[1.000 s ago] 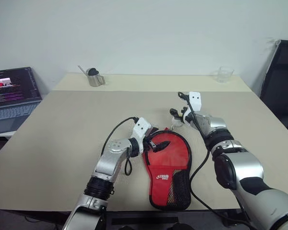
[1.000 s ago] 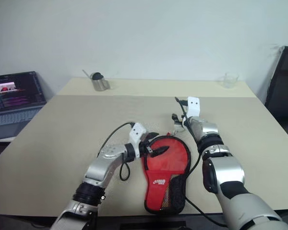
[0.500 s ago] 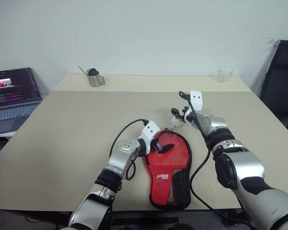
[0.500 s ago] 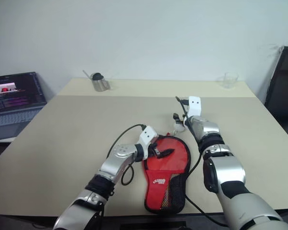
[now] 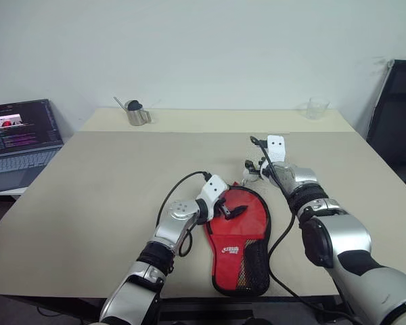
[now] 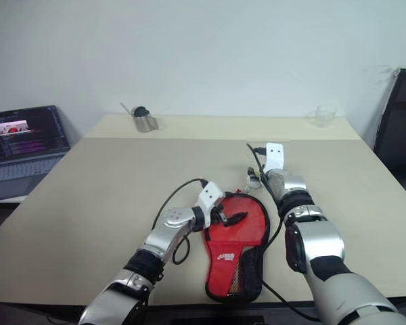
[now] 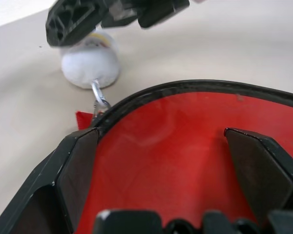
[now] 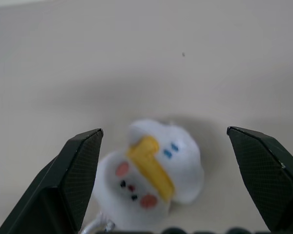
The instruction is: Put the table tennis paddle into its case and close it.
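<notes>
Red fabric with a black rim: the case (image 5: 238,233) lies flat on the tabletop (image 5: 108,176) near the front edge, logo up, mesh panel toward the robot. I cannot make out the table tennis paddle itself; judging by how full the case lies, it may already be inside, but that is a guess.

The left hand (image 5: 227,208) hangs over the round upper end of the case, its fingers (image 7: 75,165) spread wide with the red front between them, gripping nothing. Just beyond that same end, the right hand (image 5: 254,168) hovers with its fingers (image 8: 80,170) equally wide apart around a small white plush charm (image 8: 149,175) (a cartoon face with pink cheeks beside a yellow band), which hangs by a metal clip (image 7: 98,97) from the rim of the case and so is most likely the zip pull.

The step seems to be the closing. To do it well, the left hand should press the case firmly down beside the clip so the fabric cannot bunch, while the right closes on the charm near its clip and draws steadily along the rim.
</notes>
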### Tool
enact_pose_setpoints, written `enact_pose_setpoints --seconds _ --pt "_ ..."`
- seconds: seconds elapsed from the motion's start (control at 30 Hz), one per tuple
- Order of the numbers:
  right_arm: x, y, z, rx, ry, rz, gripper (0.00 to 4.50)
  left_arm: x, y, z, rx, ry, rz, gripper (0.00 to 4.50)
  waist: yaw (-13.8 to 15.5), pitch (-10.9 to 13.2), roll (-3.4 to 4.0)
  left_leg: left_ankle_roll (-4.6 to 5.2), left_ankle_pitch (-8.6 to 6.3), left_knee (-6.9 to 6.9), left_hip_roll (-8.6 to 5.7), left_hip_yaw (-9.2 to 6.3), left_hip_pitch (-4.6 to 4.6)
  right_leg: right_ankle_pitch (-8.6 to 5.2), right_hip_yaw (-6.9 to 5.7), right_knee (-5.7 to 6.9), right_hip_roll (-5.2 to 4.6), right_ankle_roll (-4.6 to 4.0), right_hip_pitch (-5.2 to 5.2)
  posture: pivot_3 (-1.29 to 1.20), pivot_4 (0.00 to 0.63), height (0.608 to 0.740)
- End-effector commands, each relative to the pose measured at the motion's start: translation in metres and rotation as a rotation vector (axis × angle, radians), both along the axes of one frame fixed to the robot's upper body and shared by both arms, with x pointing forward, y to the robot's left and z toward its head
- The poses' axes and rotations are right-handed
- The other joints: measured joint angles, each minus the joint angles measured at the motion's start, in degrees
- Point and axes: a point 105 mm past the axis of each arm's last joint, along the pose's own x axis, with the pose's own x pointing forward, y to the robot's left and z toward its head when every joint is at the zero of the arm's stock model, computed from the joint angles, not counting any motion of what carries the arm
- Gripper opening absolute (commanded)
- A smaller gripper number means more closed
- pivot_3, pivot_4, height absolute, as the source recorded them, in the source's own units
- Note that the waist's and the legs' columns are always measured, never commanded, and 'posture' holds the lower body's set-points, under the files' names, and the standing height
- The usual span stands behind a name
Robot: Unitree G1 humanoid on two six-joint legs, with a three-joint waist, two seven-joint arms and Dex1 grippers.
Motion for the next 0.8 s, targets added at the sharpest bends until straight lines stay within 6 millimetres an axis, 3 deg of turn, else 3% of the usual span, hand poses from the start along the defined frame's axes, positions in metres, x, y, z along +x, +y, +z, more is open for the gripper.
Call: enact_pose_setpoints --seconds 0.03,0.37,0.8 --pt "-0.002 0.003 -0.005 0.001 0.043 -0.010 4.50 -0.019 0.007 -0.056 0.140 0.185 0.005 4.47 0.0 -0.2 0.04 0.00 0.00 0.00 0.00 0.00 0.01 0.00 0.00 0.00 0.01 0.00 0.00 0.00 0.150 0.740" --pt "-0.004 0.007 -0.010 -0.001 0.053 -0.006 4.50 -0.020 0.008 -0.060 0.153 0.218 0.021 4.47 0.0 -0.6 0.16 0.00 0.00 0.00 0.00 -0.02 0.03 0.00 -0.01 -0.01 0.10 0.00 0.03 0.00 0.150 0.740" --pt "-0.006 0.003 -0.018 0.004 0.063 -0.039 0.37 -0.019 0.008 -0.060 0.163 0.213 0.033 4.50 0.0 -0.8 0.14 0.01 -0.01 -0.02 0.02 -0.05 0.19 -0.01 -0.03 -0.05 0.12 -0.01 0.21 0.00 0.150 0.740"
